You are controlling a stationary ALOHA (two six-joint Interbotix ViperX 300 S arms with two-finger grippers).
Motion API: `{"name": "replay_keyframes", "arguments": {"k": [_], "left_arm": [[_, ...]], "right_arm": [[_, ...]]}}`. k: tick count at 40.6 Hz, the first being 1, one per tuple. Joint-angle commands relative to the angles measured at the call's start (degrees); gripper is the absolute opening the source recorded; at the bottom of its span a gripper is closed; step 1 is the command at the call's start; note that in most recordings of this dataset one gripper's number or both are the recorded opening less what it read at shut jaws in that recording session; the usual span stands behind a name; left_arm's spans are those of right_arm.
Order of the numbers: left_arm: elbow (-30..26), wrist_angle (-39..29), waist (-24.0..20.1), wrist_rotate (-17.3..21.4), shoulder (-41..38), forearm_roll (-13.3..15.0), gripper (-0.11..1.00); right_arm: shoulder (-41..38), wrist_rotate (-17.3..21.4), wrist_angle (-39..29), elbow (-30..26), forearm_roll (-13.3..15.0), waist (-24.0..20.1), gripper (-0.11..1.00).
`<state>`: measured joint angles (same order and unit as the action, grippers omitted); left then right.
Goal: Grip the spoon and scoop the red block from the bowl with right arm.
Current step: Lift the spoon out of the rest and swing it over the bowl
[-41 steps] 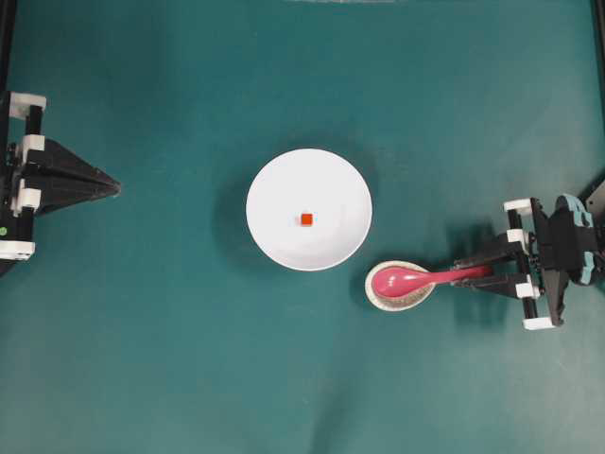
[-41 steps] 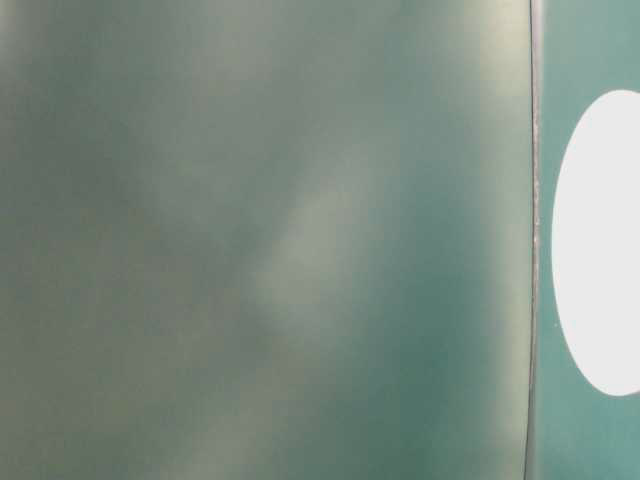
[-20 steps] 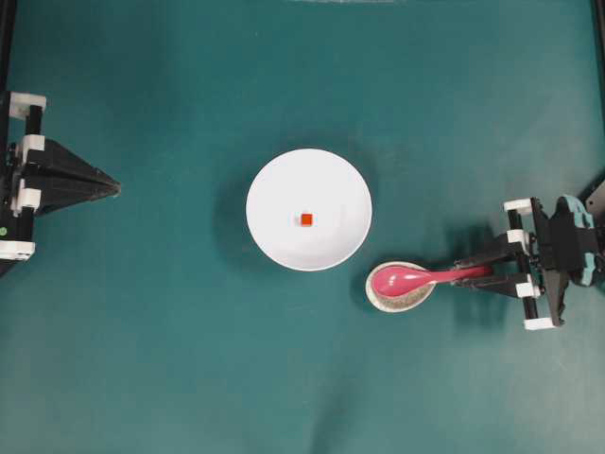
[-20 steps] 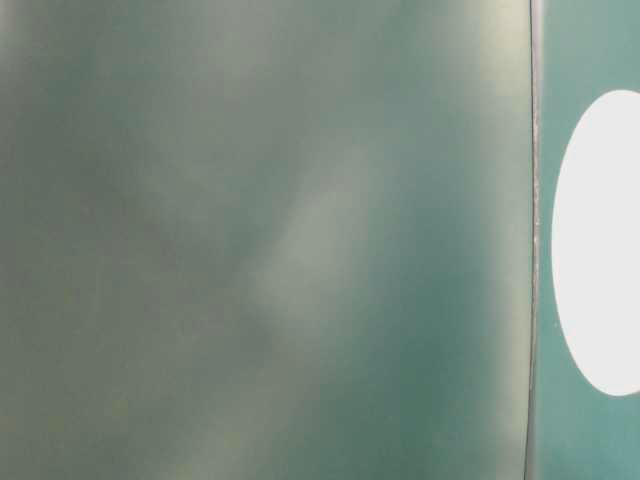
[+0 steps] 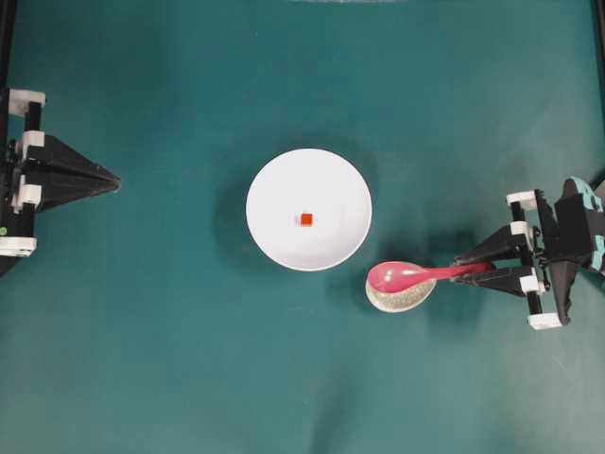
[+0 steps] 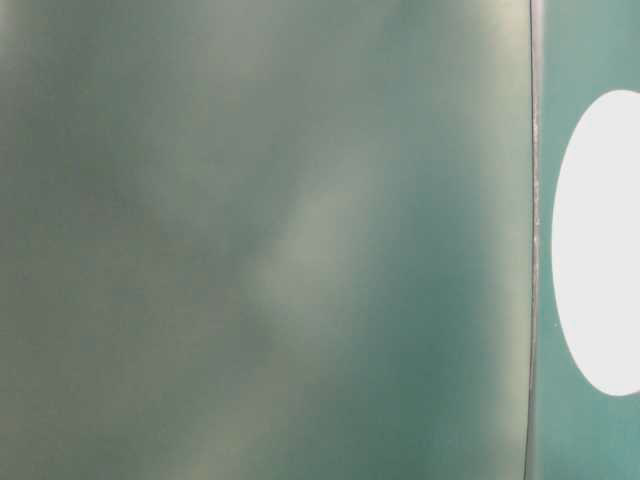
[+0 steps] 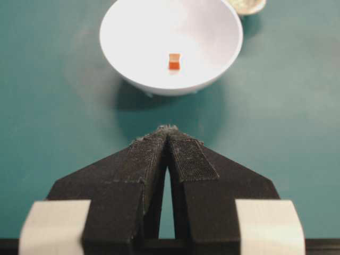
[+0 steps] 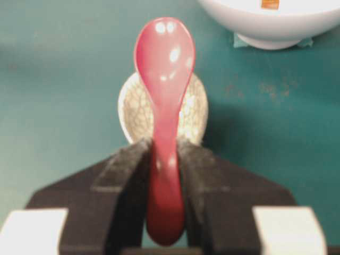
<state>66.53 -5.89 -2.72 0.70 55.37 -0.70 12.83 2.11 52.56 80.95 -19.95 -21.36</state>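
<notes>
My right gripper [image 5: 470, 269] [image 8: 164, 151] is shut on the handle of the pink-red spoon [image 5: 408, 277] [image 8: 164, 85]. The spoon's scoop hangs just above the small speckled dish [image 5: 402, 297] [image 8: 192, 114], shifted toward the bowl. The white bowl [image 5: 274, 227] [image 7: 212, 64] [image 8: 265, 24] stands at the table's centre with the tiny red block [image 5: 306, 219] [image 7: 173, 61] [image 8: 270, 4] in its middle. At the far left my left gripper [image 5: 113, 180] [image 7: 168, 130] rests shut and holds nothing, pointing at the bowl. The table-level view shows only a blurred green surface and the bowl's white side [image 6: 600, 240].
Green matting [image 5: 302, 76] covers the whole table. The speckled dish lies just right of and below the bowl, under the spoon's scoop. Black frame rails [image 5: 8, 38] run along the left and right edges.
The right gripper has lifted the spoon off the speckled dish; the scoop now sits higher and a little toward the bowl, and the wrist has drawn slightly right. The left arm is unchanged.
</notes>
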Motion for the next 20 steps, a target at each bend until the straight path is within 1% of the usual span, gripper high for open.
{"name": "replay_keyframes", "arguments": {"k": [1, 9, 20], "left_arm": [[-1.4, 0.4, -0.2, 0.0, -0.4, -0.2, 0.00], [-1.4, 0.5, -0.2, 0.0, -0.4, -0.2, 0.00], [-1.5, 0.6, -0.3, 0.0, -0.4, -0.2, 0.00]], "right_arm": [[4.4, -0.6, -4.5, -1.8, -0.1, 0.9, 0.24], [12.2, -1.9, -14.2, -4.0, -0.1, 3.1, 0.24], [21.3, -2.3, -28.2, -8.5, 0.1, 9.0, 0.24]]}}
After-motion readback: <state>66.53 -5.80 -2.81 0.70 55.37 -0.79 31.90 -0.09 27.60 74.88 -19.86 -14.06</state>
